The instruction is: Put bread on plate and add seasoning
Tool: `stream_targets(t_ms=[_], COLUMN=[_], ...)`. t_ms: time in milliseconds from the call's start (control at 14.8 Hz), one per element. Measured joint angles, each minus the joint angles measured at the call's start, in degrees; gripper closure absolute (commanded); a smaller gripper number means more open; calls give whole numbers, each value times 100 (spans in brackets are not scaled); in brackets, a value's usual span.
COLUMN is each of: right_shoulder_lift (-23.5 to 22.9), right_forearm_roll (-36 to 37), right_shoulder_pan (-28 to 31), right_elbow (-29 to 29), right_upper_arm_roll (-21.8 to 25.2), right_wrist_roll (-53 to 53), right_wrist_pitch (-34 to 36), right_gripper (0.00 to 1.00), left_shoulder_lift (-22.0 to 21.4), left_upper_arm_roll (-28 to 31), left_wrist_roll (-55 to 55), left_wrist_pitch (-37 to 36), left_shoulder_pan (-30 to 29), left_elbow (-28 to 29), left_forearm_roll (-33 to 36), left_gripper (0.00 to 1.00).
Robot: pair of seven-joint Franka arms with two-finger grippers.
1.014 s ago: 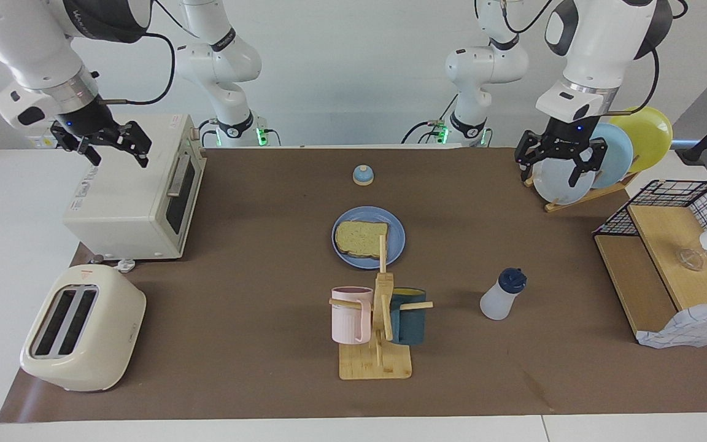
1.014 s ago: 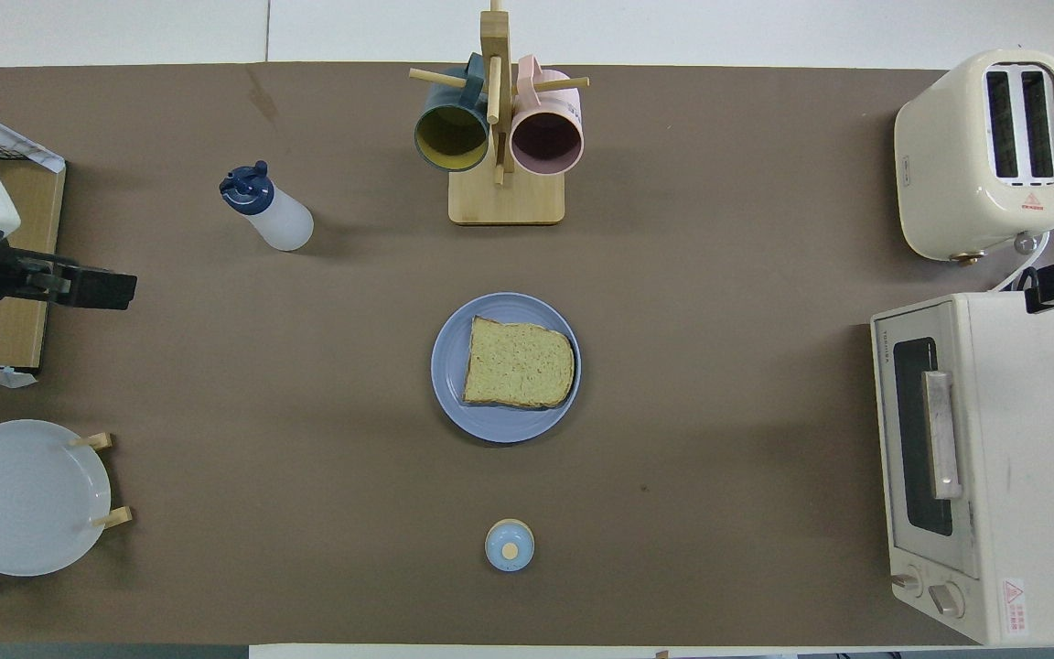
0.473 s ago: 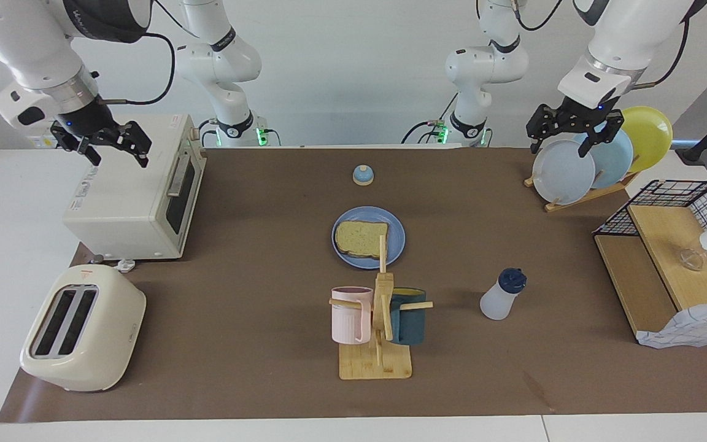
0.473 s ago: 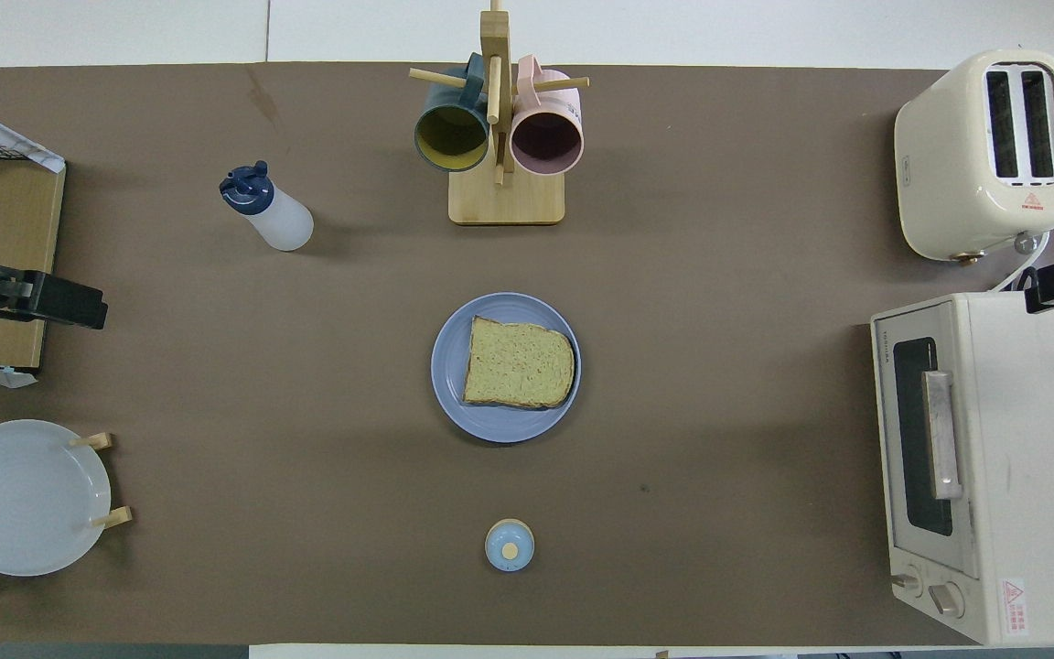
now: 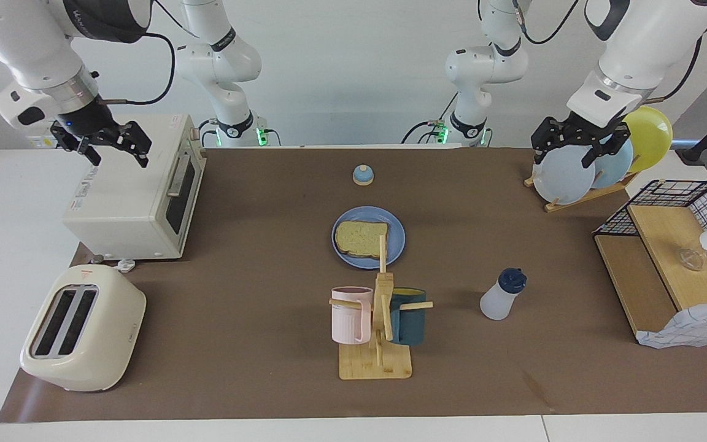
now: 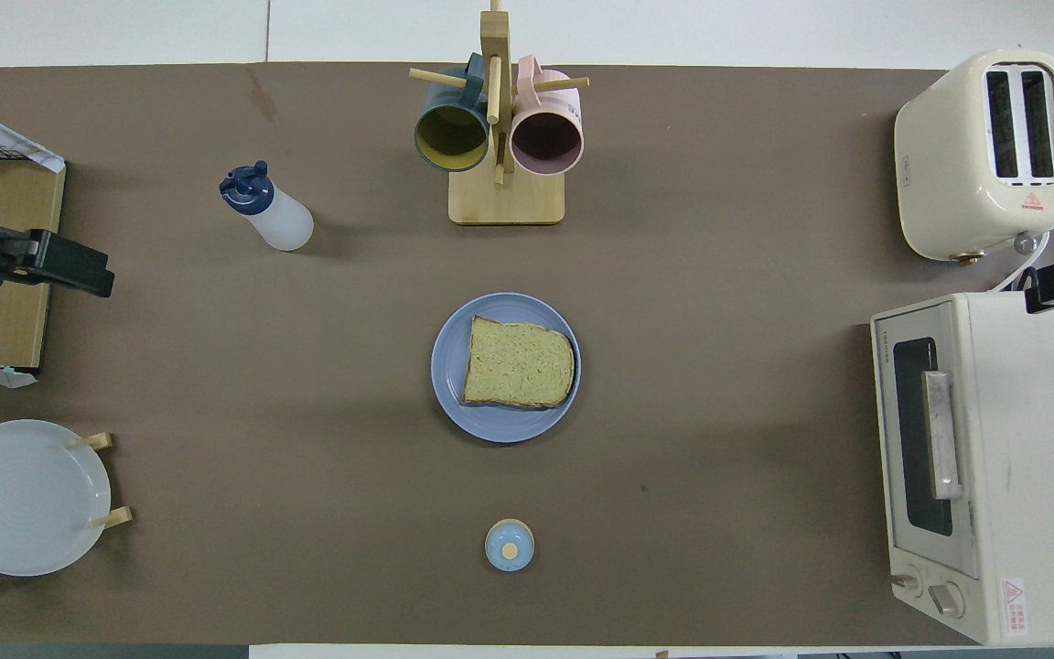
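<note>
From my station I see the bread (image 5: 361, 238) lying flat on the blue plate (image 5: 395, 240) in the middle of the frame, so I judge the first half of the job done and the seasoning step now in hand. The seasoning bottle (image 5: 501, 294) stands upright on the brown mat, lower right of centre in the facing view, with its navy cap tipped toward the plate rack (image 5: 580, 195); in the overhead view it sits at upper left, beside the mug tree (image 6: 501, 137) and well apart from the plate. My left gripper (image 5: 576, 146) hangs at the upper right of the facing view, over the racked plates, with its fingers spread apart and nothing between them. My right gripper (image 5: 115, 145) waits at the upper left, over the toaster oven (image 5: 135, 187), fingers likewise apart and empty. The next move, as I read it, falls to the left arm: bring the gripper down over the bottle, straddle its translucent body below the cap, and close gently, since a soft squeeze bottle may give or spill under a hard grip. Then it needs carrying over the bread and tipping, nozzle downward.
</note>
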State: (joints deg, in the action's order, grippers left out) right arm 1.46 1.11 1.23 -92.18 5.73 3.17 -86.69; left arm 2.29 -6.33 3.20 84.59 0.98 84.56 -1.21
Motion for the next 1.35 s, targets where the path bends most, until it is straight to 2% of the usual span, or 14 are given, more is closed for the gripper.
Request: stream_targets(t_ms=[473,1352], right_shoulder_lift=[0,0], right_forearm_roll=[0,0], right_shoulder_pan=[0,0], right_elbow=[0,0], right_upper_arm_roll=[0,0], right_wrist_roll=[0,0], right_wrist_pitch=[0,0], right_gripper=[0,0], left_shoulder_lift=[-164,-164], left_upper_arm_roll=[39,-40], left_wrist_roll=[-163,-165], left_wrist_pitch=[233,240], left_shoulder_pan=[-274,-221], left_elbow=[200,212], left_forearm_roll=[-140,58], left_gripper=[0,0])
